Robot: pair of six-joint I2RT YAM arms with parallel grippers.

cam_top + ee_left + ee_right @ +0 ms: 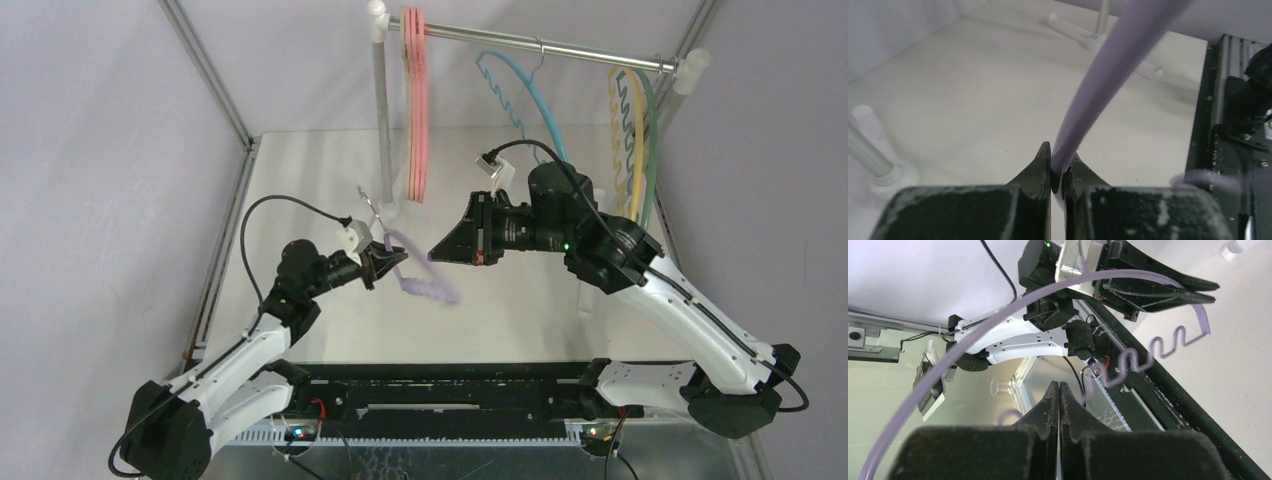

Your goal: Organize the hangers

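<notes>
Top external view: the left gripper (385,262) is clamped on the purple plastic hanger (428,283), a thin arc with a wavy lower bar. The left wrist view confirms the grip: both fingertips (1044,160) pinch the arc with no gap showing. The right gripper (440,250) is fully closed and holds nothing. Its tip sits just beside the hanger, on the far side.

**Position.** The hanger extends from the left claw over the middle of the white table (300,180). Its long axis runs from the claw toward the robot's right and slightly toward the near edge. What appears to be its metal hook (368,203) projects from the claw end toward the far side.

**Target relation.** The grey metal rail (560,48) on white poles (380,110) lies beyond and above the left claw. Judged requirement: lift the hook end and carry it away from the bases.

**Clearance.**
- The pink plastic hangers (415,100) fill the rail's left end.
- A blue arc hanger (537,95) hangs mid-rail.
- Yellow (632,120) and green (653,130) arc hangers crowd the right end.
- Bare rail shows between pink and blue.
- The right arm stands below that span, so collision is the likely hazard.
</notes>
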